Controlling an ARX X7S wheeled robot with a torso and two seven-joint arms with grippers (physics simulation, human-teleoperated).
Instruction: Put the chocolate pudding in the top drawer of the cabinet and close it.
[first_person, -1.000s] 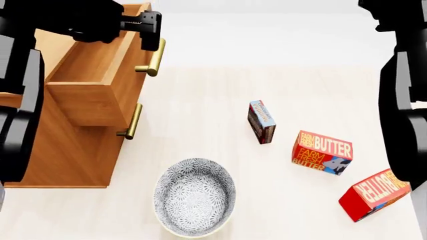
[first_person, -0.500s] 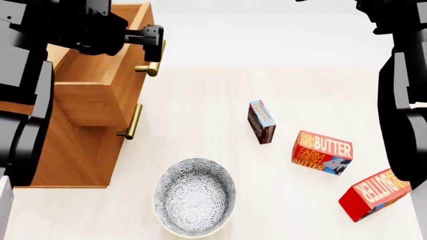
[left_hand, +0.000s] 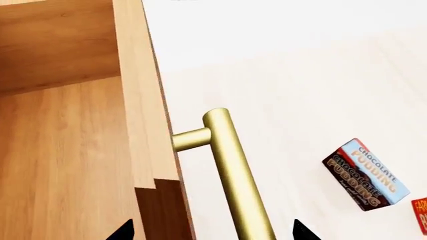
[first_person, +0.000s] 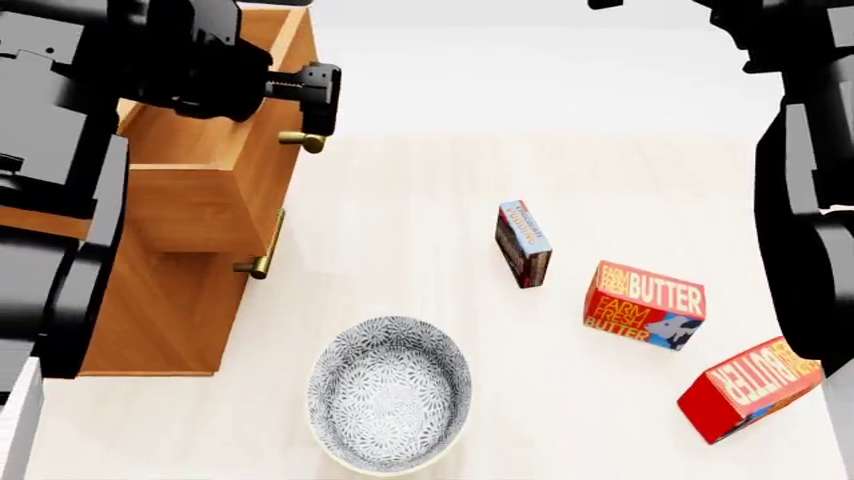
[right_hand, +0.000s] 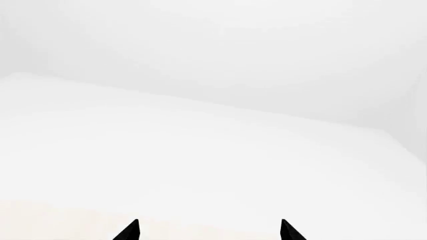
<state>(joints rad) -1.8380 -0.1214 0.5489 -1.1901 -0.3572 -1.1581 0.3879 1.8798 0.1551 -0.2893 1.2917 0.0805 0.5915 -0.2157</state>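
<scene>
pale floor; left gripper (first_person: 315, 95) near drawer handle (first_person: 302, 141).

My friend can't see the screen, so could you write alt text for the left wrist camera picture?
A brass bar handle on the front of an open wooden drawer fills the middle, framed by the two dark tips of the left end effector, spread apart. Beyond, a small chocolate pudding box sits on a pale floor.
</scene>
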